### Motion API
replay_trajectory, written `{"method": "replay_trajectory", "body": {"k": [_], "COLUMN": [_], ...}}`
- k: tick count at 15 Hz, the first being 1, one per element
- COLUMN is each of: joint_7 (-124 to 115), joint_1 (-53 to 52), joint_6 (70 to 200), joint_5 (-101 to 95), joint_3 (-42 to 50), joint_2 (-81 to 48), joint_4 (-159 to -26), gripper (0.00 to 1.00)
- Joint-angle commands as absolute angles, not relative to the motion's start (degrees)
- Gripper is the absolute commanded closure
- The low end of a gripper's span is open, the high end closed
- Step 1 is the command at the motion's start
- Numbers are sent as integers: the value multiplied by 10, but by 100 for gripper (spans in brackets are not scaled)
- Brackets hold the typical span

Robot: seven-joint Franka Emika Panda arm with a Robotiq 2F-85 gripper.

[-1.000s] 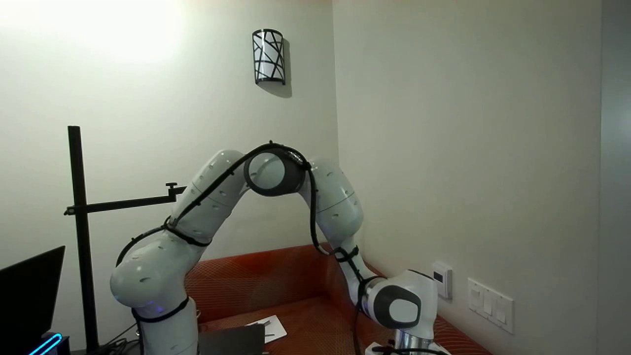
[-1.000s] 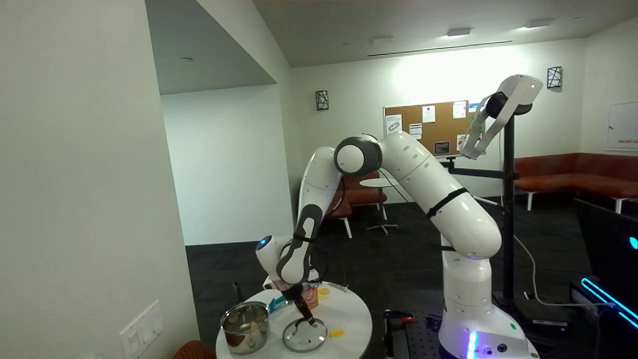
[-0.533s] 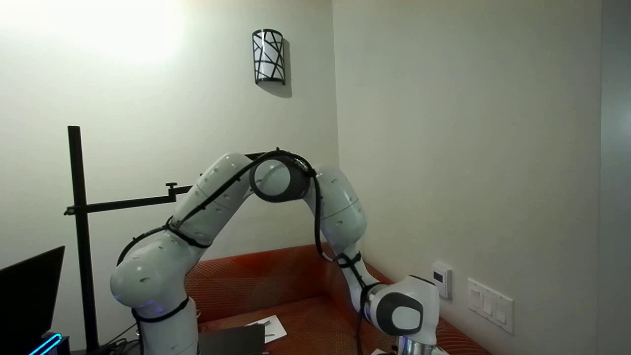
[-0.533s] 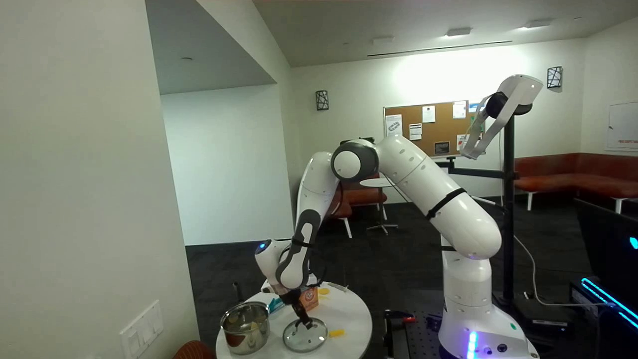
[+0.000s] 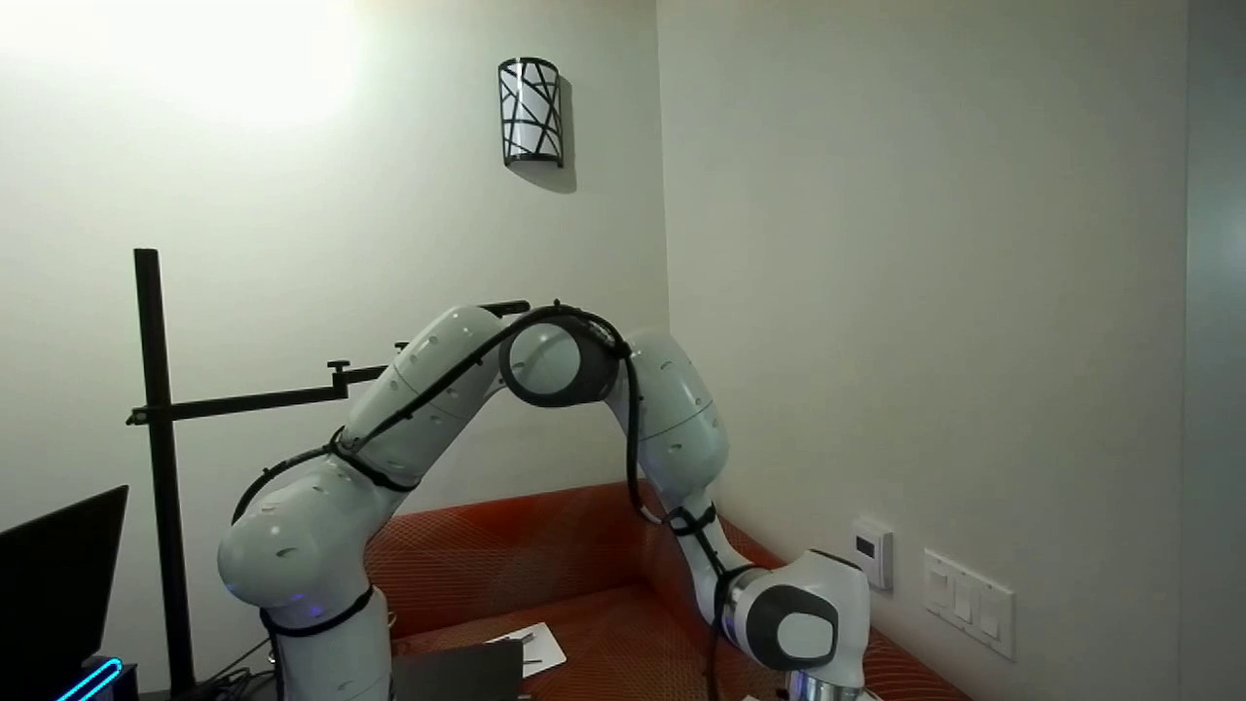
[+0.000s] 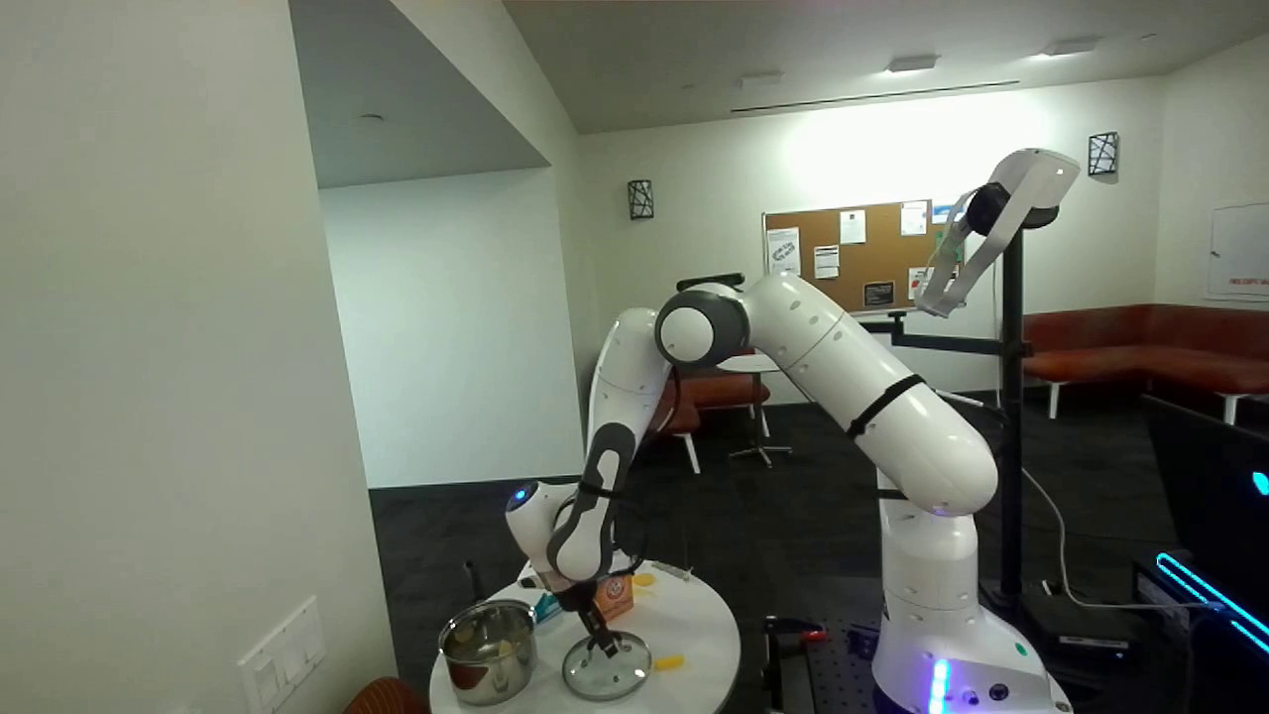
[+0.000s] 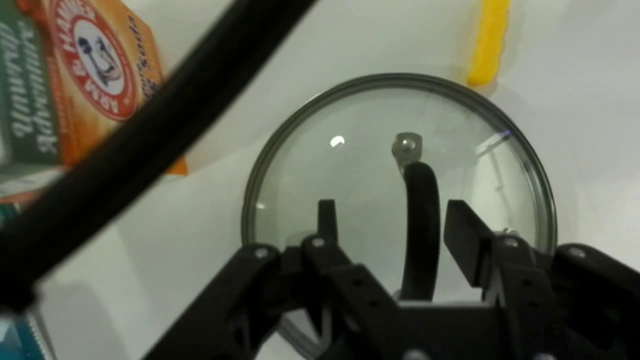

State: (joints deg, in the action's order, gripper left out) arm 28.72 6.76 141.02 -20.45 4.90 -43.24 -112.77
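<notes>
Gripper (image 7: 392, 220) low over a clear glass lid (image 7: 360, 150); jaws spread wide, one to each side of the lid's curved black handle (image 7: 422, 225), gaps on both flanks in the wrist view. Lid lies flat, handle up, on a round white table (image 6: 699, 615). Steel pot (image 6: 511, 669) near it in an exterior view. Orange Arm & Hammer baking soda box (image 7: 95, 75) nearby; yellow strip (image 7: 490, 42) just beside the lid.
</notes>
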Motion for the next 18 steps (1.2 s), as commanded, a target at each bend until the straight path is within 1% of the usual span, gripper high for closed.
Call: {"method": "replay_trajectory", "body": {"k": [1, 3, 5, 7, 8, 18], "joint_7": [265, 265, 265, 265, 265, 261], "joint_1": [59, 59, 58, 58, 58, 57], "joint_6": [1414, 1413, 1413, 1413, 1413, 1397], "joint_5": [-223, -227, -230, -231, -232, -226], "joint_3": [53, 53, 54, 54, 54, 51], "joint_2": [-438, -439, -439, -440, -442, -407], "joint_4": [-1120, -1118, -1117, -1116, -1114, -1120], "gripper": [73, 88, 100, 100, 98, 98]}}
